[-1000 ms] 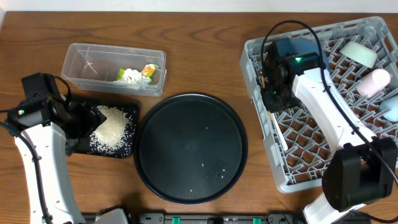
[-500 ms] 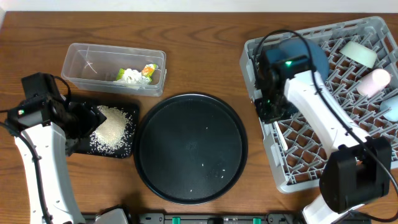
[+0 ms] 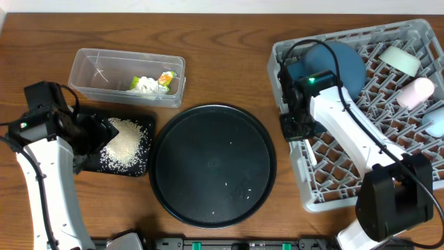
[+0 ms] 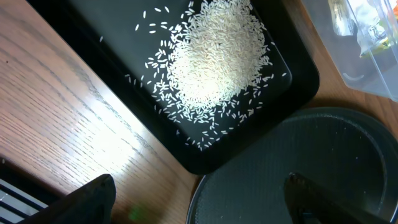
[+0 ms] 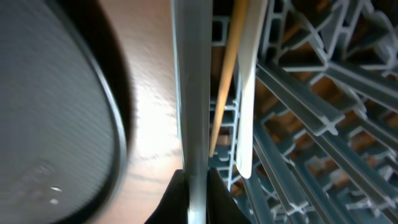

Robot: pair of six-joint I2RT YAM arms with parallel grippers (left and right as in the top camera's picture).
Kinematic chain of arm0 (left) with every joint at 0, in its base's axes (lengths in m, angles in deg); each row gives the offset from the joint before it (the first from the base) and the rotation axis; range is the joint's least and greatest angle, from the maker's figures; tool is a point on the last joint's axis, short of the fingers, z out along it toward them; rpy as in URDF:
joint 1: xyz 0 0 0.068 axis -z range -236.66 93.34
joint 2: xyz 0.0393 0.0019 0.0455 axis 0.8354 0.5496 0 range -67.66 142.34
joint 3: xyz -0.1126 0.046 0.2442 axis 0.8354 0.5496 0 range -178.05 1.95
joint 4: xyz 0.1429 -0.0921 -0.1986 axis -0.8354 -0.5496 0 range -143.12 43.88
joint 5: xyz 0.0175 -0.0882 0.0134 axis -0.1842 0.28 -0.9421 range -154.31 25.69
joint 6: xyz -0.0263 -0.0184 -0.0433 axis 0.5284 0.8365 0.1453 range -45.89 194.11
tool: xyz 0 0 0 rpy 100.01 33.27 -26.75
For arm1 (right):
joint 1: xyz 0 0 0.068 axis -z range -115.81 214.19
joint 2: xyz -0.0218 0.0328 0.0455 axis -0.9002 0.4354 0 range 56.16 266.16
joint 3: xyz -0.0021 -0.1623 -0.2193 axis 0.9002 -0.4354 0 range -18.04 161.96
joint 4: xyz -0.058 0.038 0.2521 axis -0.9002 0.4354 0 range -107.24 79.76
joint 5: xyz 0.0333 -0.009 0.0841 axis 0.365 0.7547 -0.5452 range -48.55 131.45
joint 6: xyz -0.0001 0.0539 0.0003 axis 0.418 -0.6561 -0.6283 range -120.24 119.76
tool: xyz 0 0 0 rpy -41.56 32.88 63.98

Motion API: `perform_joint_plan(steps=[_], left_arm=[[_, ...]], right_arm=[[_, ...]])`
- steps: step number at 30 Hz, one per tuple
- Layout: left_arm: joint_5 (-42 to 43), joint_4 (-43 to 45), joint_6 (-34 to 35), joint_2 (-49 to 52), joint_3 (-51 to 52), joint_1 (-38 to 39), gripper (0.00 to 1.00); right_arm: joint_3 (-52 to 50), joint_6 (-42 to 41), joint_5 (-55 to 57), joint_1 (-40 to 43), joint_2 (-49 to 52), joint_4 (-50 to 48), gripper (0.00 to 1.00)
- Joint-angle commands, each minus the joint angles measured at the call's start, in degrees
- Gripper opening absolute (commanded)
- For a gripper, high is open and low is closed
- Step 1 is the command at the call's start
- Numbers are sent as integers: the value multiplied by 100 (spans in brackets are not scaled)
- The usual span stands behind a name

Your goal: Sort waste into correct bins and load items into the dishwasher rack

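Rice heap (image 3: 126, 141) before left pincer (image 3: 103, 136); chopstick (image 5: 225, 81) before right pincer (image 3: 295, 128)

Overhead: the left pincer is at the black tray (image 3: 142, 169), with the rice just ahead. The right pincer is at the dishwasher rack (image 3: 416, 31), on its near wall.
Left wrist: the fingers (image 4: 93, 196) are spread wide, with the rice ahead between them.
Right wrist: the chopstick and white spoon (image 5: 249, 93) lie just past the wall. I cannot tell whether the pincer grips.

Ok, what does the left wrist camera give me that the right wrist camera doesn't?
Only the left wrist: the rice heap on the shallow black tray, and a corner of the clear tub. Only the right wrist: the dishwasher rack wall, with a wooden chopstick and what looks like the white spoon handle just inside it. Both: the round black tray edge and the wooden table.
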Motion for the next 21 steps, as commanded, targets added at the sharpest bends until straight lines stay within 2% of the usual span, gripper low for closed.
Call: perform_joint_plan(steps=[1,8,12,17,18,19,21], left_arm=[[-70,-17,-31,17,33,-20,88],[-70,-17,-31,17,33,-20,88],[-70,-17,-31,17,33,-20,88],[-70,-17,-28,17,33,-20,88],[-70,-20,-28,17,33,-20,88],[-68,-20,-28,17,33,-20,88],[-68,-17,-31,17,33,13,88]], right_arm=[[-83,-402,-870,-142,68,-376,1],[-83,-498,-890,-142,68,-592,2],[-76,-498,-890,-138,57,-560,5],[127,-498,-861,-96,-160,-503,13],[181,-498,-820,-76,-240,-487,17],[251,-498,-758,-37,-358,-483,25],[343,-507,-717,68,-549,-485,31]])
